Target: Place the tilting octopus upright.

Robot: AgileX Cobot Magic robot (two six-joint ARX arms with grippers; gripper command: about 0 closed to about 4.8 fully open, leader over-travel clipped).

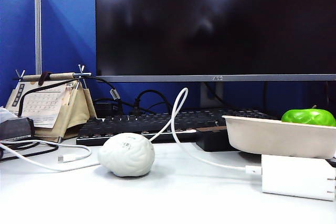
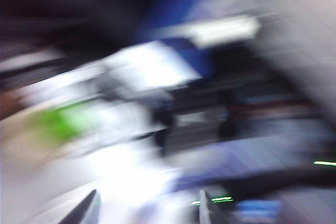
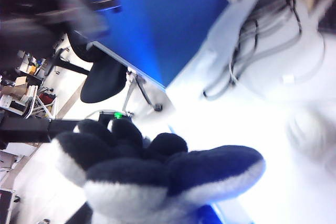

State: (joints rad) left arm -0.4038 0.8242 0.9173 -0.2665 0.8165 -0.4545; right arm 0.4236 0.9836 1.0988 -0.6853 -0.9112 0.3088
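In the right wrist view a plush octopus (image 3: 157,171) with stubby tentacles, dark navy above and white beneath, fills the space at my right gripper (image 3: 147,214). The gripper is shut on it, and the plush hides most of the fingers. The toy's head and eyes are hidden. The left wrist view is heavily blurred. It still shows my left gripper (image 2: 147,209) open, its two fingers wide apart with nothing between them. The exterior view shows neither gripper nor the octopus.
A white brain-shaped ball (image 1: 126,154) lies on the white desk (image 1: 184,198). A white cable (image 1: 181,129) runs to a white adapter (image 1: 296,177) at the right. Behind are a keyboard (image 1: 157,124), a monitor (image 1: 215,24), a desk calendar (image 1: 50,103) and a tray (image 1: 278,136) with a green apple (image 1: 308,117).
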